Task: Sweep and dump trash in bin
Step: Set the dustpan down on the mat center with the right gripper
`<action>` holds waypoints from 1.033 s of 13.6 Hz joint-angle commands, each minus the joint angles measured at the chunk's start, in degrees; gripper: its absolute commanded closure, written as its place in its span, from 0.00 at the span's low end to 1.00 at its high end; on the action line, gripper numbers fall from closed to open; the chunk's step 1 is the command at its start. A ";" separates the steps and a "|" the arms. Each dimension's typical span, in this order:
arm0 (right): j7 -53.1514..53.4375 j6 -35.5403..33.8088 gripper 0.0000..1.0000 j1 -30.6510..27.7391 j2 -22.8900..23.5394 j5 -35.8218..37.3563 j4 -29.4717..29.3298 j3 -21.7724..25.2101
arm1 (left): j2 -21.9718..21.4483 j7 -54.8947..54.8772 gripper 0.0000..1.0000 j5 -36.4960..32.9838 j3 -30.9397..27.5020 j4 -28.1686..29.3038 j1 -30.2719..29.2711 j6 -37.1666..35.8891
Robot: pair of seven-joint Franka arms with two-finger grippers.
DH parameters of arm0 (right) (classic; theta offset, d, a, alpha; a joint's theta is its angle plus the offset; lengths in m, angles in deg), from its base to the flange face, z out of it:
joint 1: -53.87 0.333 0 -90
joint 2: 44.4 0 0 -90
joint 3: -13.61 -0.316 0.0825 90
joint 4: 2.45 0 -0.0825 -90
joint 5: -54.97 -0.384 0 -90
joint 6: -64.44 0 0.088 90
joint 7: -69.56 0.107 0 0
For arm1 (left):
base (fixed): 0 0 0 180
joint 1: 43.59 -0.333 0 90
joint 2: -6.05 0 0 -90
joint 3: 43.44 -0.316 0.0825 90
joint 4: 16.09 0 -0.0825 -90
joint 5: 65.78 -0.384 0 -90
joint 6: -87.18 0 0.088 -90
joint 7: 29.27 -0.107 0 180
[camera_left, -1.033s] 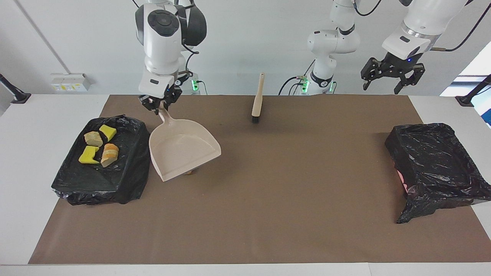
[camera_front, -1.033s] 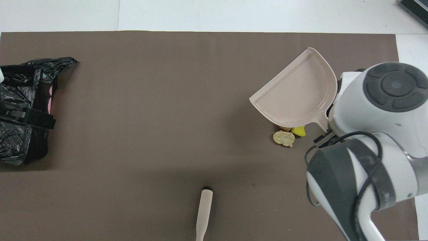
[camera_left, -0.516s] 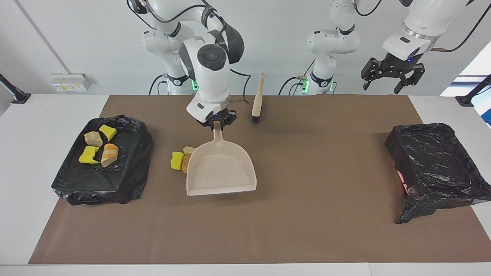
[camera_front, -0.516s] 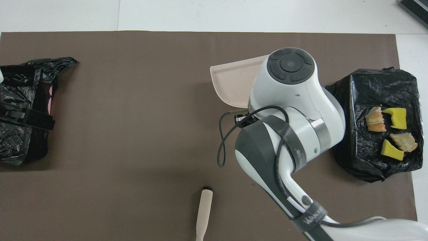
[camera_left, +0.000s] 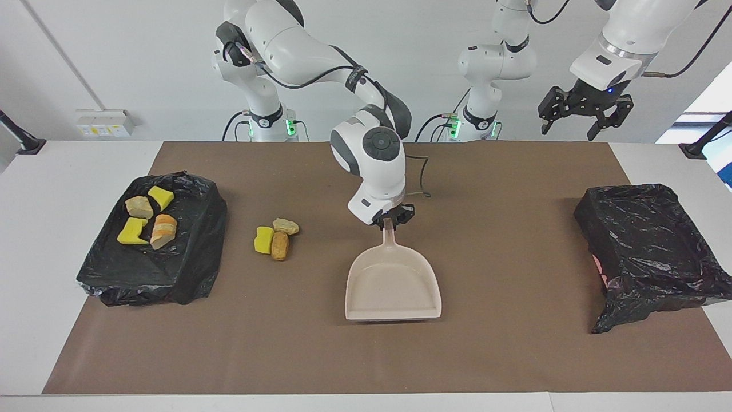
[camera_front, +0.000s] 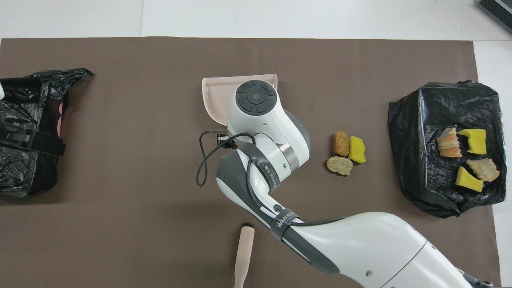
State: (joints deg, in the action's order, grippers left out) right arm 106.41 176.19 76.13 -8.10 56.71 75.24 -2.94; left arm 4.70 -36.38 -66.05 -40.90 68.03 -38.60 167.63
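Observation:
My right gripper (camera_left: 390, 222) is shut on the handle of the beige dustpan (camera_left: 393, 286), which is empty and lies low at the middle of the mat; whether it touches the mat I cannot tell. In the overhead view the arm covers most of the dustpan (camera_front: 216, 93). Three pieces of trash (camera_left: 273, 237), yellow, tan and orange-brown, lie on the mat between the dustpan and the black-lined bin (camera_left: 189, 269); they also show in the overhead view (camera_front: 345, 154). Several more pieces (camera_left: 146, 220) lie in that bin. My left gripper (camera_left: 584, 111) waits open, raised at its own end.
The beige brush (camera_front: 244, 256) lies on the mat near the robots; the right arm hides it in the facing view. A second black-lined bin (camera_left: 646, 246) stands at the left arm's end of the table. The brown mat (camera_left: 503, 355) covers the table.
My right arm carried the dustpan from beside the bin at its end to the middle of the mat, uncovering three pieces of trash. The left arm has not moved.

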 commanded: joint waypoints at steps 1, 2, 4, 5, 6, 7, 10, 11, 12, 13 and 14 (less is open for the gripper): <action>0.24 1.44 1.00 0.85 3.06 -1.04 -2.90 -0.07 | -1.20 -0.89 0.00 0.44 0.10 1.22 -0.51 -0.20; 0.33 1.45 1.00 0.86 3.33 -1.13 -2.90 -0.07 | -1.11 -0.63 0.00 0.44 0.10 1.22 -0.59 -0.20; 0.33 1.36 1.00 0.59 3.24 -1.22 -2.64 -0.07 | -1.11 -0.45 0.00 0.44 0.10 1.22 -0.59 -0.29; 0.42 1.19 0.80 0.68 3.16 -1.39 -2.55 -0.07 | -1.11 -0.36 0.00 0.44 0.10 1.22 -0.59 -0.20; 0.33 0.92 0.01 1.03 2.55 -0.35 -2.38 -0.07 | -1.11 -0.36 0.00 0.44 0.10 1.13 -0.59 -0.03; 0.33 0.66 0.00 1.21 2.02 -0.43 -2.29 -0.07 | -1.11 -0.45 0.00 0.44 0.10 1.21 -0.59 -0.03; -0.11 -4.07 0.00 -0.20 -2.55 -1.66 -0.62 -0.07 | -1.11 -0.36 0.00 0.44 0.01 1.30 -0.68 -0.03; -0.11 -5.83 0.00 -0.63 -3.08 -0.96 -0.10 -0.07 | -1.11 -0.62 0.00 0.44 0.01 1.22 -0.59 0.41; -0.19 -6.98 0.00 -1.07 -3.95 -0.69 0.17 0.02 | -1.11 -1.32 0.00 0.44 0.10 1.22 -0.42 0.50; -0.19 -8.47 0.00 -1.25 -5.36 -0.69 0.61 -0.07 | -1.11 -1.24 0.00 0.44 0.10 1.30 -0.07 0.50; -0.19 -9.70 0.00 -1.34 -7.98 -0.87 2.18 -0.07 | -1.03 -0.98 0.00 0.53 0.36 1.22 0.37 0.85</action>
State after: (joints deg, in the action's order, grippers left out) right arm 106.41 168.01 75.69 -11.47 56.47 73.51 -2.73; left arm 4.70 -36.79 -66.01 -40.78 68.04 -38.61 167.68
